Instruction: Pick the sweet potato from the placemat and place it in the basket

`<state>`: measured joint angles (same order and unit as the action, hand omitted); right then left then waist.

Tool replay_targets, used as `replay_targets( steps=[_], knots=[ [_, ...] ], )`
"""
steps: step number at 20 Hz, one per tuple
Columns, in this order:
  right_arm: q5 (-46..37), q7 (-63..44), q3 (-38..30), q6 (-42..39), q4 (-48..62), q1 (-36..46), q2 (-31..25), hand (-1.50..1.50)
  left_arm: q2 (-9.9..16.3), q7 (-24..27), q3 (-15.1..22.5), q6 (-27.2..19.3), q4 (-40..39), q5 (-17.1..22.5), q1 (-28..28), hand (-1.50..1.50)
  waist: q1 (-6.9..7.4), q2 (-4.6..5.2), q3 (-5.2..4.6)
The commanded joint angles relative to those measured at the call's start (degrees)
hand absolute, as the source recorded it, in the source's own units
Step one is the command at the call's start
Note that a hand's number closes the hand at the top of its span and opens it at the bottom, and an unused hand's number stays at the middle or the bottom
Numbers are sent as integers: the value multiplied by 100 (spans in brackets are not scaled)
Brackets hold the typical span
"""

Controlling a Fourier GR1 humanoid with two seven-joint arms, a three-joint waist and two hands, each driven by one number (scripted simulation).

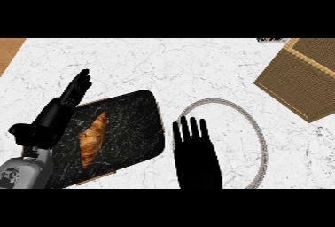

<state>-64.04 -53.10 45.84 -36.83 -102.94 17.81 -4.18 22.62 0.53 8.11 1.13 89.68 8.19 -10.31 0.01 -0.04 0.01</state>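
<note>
Right hand (197, 155): black, fingers straight and together, pointing up the view; released, holding nothing. It lies over the left part of a thin grey wire-like ring (261, 137), its fingertips reaching just inside the ring's upper left arc.

Left hand (65, 104): black, on a grey forearm entering from the lower left corner. Fingers straight and extended toward the upper right, released, holding nothing. It sits over the upper left edge of the placemat, its fingertips beyond the mat above the bench.

Dark, marble-patterned rectangular placemat with rounded corners (131, 128): lies tilted on the bench, left of the ring and just beside it.

Orange-brown, elongated sweet potato with tapered ends (93, 139): rests on the placemat, left of its centre, long axis running roughly up and down the view. Neither hand touches it; the left hand is nearer.

Tan woven rectangular basket (307, 77): upper right, turned at an angle, partly cut by the view's edge, well apart from the sweet potato.

White, grey-veined marble bench (170, 62): carries all items.
</note>
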Motion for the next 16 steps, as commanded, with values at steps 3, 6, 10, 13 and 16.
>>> replay_targets(
  steps=[3, 6, 10, 13, 16],
  knots=[
    [-231, 601, -168, 674, 96, -328, -92, -150, -155, 130, -231, 254, -85, -93, 190, 0, 6, 2, 0],
    [-486, 523, 24, 803, 231, -612, 64, -150, -344, -183, -200, 108, 69, -353, -62, 0, -2, -1, 0],
    [-633, 66, 209, 247, 61, -518, 328, -150, -154, 20, -568, 484, -356, -212, -353, 0, -20, 0, -1],
    [-423, -177, 107, -57, 299, -176, 412, -150, -355, 463, -337, 431, -164, -458, 384, 0, 25, -1, -3],
    [-844, 346, 25, 525, 579, -539, 80, -150, -385, -209, -461, 387, 109, -377, 4, 0, 5, -1, 1]
  ],
)
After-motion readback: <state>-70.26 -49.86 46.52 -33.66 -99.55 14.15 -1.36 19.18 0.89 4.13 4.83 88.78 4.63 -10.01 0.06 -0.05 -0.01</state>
